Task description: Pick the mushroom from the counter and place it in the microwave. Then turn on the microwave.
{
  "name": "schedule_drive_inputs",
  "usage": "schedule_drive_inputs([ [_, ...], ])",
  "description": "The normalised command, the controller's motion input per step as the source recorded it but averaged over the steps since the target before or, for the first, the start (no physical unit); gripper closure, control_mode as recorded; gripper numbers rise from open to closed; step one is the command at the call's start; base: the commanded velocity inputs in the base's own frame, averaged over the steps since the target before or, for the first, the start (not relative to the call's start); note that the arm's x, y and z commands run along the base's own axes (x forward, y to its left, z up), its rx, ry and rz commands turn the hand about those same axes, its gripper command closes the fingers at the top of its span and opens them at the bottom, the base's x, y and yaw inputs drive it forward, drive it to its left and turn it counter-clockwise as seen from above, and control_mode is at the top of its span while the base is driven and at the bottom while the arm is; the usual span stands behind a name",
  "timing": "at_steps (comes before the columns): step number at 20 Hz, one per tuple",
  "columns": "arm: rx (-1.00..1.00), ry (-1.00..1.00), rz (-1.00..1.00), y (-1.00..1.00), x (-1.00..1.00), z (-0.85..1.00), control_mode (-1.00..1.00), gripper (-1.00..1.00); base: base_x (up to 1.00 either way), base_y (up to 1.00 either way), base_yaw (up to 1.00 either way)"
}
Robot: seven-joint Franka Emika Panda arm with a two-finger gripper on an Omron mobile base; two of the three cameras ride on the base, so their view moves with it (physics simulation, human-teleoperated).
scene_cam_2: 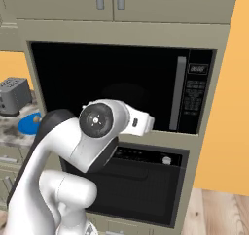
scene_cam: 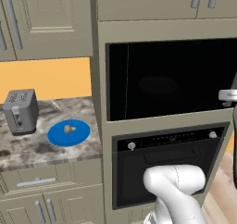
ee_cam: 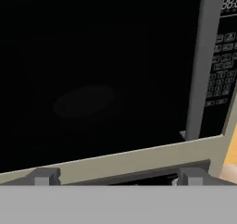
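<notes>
The tiny tan mushroom (scene_cam: 69,128) lies on a blue round plate (scene_cam: 55,136) on the speckled counter (scene_cam: 28,149), left of the tall cabinet. The black microwave (scene_cam: 171,79) is built into that cabinet and its dark glass door is closed. The hand view looks straight at the door, with the vertical grey handle (ee_cam: 201,65) and the keypad (ee_cam: 222,56) at the right. My gripper (ee_cam: 118,177) is open, its fingertips (ee_cam: 44,176) spread wide with nothing between them, in front of the door's lower edge. My white hand (scene_cam_2: 138,122) hovers before the microwave (scene_cam_2: 121,88), far from the mushroom.
A grey toaster (scene_cam: 21,111) stands on the counter left of the plate. A black oven (scene_cam: 166,163) with knobs sits under the microwave. Beige cabinets run above, with drawers below the counter. My arm's elbow (scene_cam_2: 97,127) rises in front of the oven.
</notes>
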Motion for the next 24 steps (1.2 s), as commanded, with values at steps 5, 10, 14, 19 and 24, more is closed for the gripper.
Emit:
schedule_drive_inputs([
  [5,0.00,0.00,0.05,-0.31,-0.12,0.17,-1.00,-1.00,0.00,0.00,0.00],
  [10,0.00,0.00,0.07,-0.28,-0.04,0.15,-1.00,-1.00,0.00,0.00,0.00],
  [14,0.00,0.00,0.07,-0.26,0.00,0.15,-1.00,-1.00,0.00,0.00,0.00],
  [19,0.00,0.01,0.05,-0.21,0.02,0.13,-1.00,-1.00,0.00,0.00,0.00],
  [24,0.00,0.01,0.01,-0.18,0.10,0.11,-1.00,-1.00,0.00,0.00,0.00],
])
